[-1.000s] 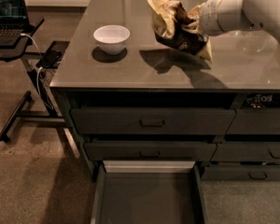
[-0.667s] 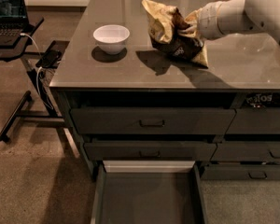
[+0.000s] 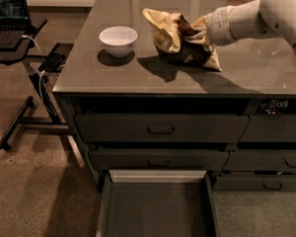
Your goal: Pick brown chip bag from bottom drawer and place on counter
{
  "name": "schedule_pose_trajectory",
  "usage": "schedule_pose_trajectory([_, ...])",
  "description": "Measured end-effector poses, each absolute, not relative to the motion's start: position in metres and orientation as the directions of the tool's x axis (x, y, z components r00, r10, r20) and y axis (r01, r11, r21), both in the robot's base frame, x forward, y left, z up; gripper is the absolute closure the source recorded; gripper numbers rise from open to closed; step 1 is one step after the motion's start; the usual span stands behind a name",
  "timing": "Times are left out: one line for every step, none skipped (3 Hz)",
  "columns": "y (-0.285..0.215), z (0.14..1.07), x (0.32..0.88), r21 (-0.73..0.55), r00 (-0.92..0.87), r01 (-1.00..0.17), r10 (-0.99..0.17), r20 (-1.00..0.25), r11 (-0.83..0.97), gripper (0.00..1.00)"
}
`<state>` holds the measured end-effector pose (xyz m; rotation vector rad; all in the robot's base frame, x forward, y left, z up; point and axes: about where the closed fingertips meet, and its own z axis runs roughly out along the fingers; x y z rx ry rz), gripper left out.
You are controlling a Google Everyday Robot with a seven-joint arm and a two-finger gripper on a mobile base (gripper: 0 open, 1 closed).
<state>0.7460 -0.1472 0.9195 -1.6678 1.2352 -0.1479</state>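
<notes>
Lowered and carried a little toward the white bowl [image 3: 118, 37] since a second ago, the brown chip bag [image 3: 173, 44] now has its dark lower panel at, or just above, the glossy counter [image 3: 138, 78], where its shadow meets it. The gripper [image 3: 191, 29] is at the end of the white arm reaching in from the right, buried in the bag's crumpled upper folds, and its jaws appear to be releasing that bunched film. The bottom drawer [image 3: 155, 209] stands pulled out and holds nothing visible, so only the release seems left to finish. The main risk is that the bag is tilted, with its cream top corner raised toward the bowl. If it is let go while not fully settled, it could flop over to the left and nudge the bowl. The crinkly film may also catch on the jaws as they part, so a quick retreat could drag the bag across the slick top toward the front edge. A slow, straight withdrawal would probably avoid both.
</notes>
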Motion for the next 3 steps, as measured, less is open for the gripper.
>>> schedule_pose_trajectory([-0.1472, 0.9195, 0.746, -0.762, 0.468, -0.646, -0.77, -0.433, 0.036, 0.51])
schedule_pose_trajectory([-0.1471, 0.9195, 0.746, -0.762, 0.468, -0.646, -0.77, -0.433, 0.036, 0.28])
schedule_pose_trajectory([-0.1471, 0.9195, 0.746, -0.762, 0.468, -0.646, -0.77, -0.433, 0.036, 0.05])
